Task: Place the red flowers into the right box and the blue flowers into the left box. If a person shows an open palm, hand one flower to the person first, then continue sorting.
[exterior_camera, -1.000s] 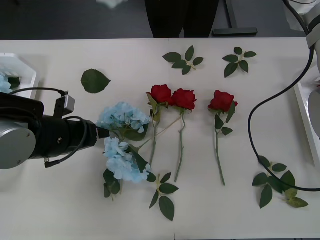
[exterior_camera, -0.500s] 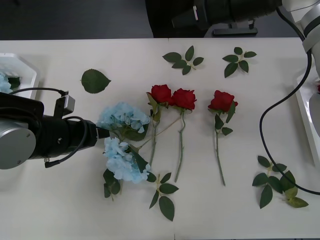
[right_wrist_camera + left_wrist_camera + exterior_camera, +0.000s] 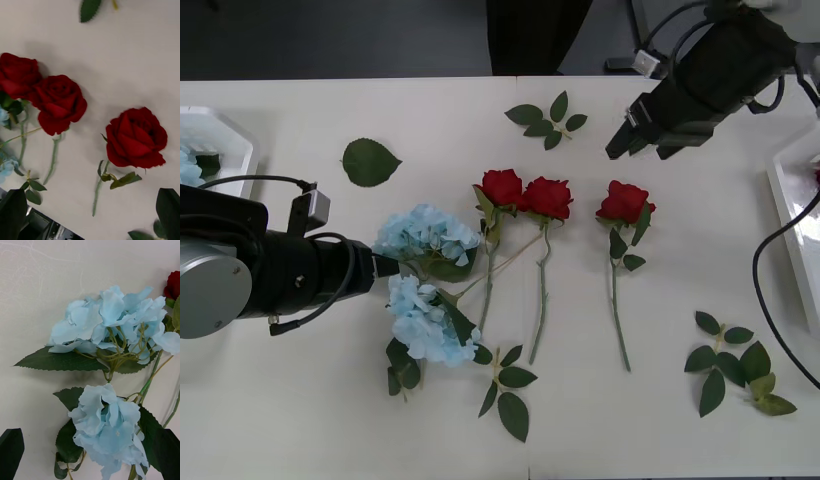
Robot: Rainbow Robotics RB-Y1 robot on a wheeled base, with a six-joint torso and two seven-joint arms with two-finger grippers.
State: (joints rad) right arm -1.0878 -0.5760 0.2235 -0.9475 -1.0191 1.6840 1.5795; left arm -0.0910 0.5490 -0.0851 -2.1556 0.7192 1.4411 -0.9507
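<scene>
Red flowers [image 3: 548, 197] lie in a row mid-bench [image 3: 300, 420], blue flowers [image 3: 425, 232] just left of them. Left pincer [image 3: 90, 455], spread wide, sits beside the blue clusters. Right pincer [image 3: 93, 221], also spread wide, hovers above the rightmost rose [image 3: 135, 138]

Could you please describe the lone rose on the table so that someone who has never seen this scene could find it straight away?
Start at the white table and find the row of three red roses near its middle. Two blooms touch each other; the third rose lies apart on the robot's right, just below the right tool. It is the only rose with bare table on both sides of its bloom.
</scene>
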